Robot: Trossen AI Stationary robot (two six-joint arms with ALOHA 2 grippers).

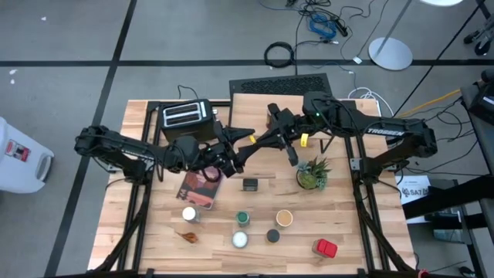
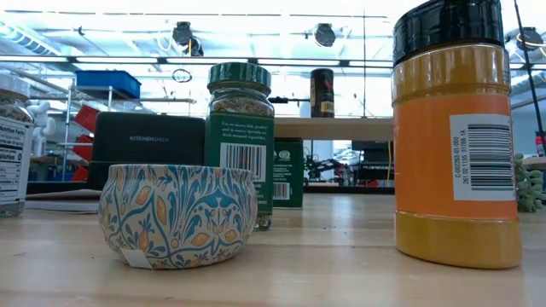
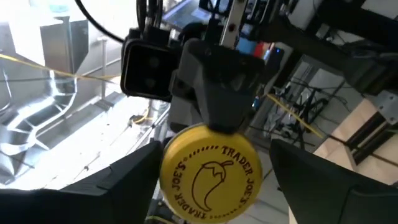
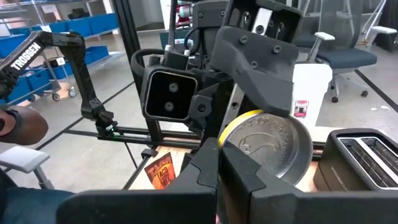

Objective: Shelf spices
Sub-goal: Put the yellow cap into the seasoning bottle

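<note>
Above the middle of the table, between the two arms, a loose yellow jar [image 3: 210, 179] lid hangs in the air, its round top facing the left arm's camera and its silvery inside facing the right one. The right gripper [image 1: 259, 140] is clamped on it, fingers closed tight on the lid. The left gripper [image 1: 231, 158] sits just beside it with its fingers [image 3: 127, 180] spread wide on either side of the lid, not touching. Nearer the front edge stand the spices: a white-topped jar [image 1: 189, 214], a green-topped jar [image 1: 242, 218], a tan-topped tin [image 1: 284, 218], a black-topped jar [image 1: 272, 235] and a red tin [image 1: 325, 248]. One dark jar [image 2: 322, 92] already stands on the shelf [image 2: 341, 128]. A toaster [image 1: 186, 114] sits far left, a book [image 1: 199, 188] lies near it, and a potted plant [image 1: 312, 174] stands right.
</note>
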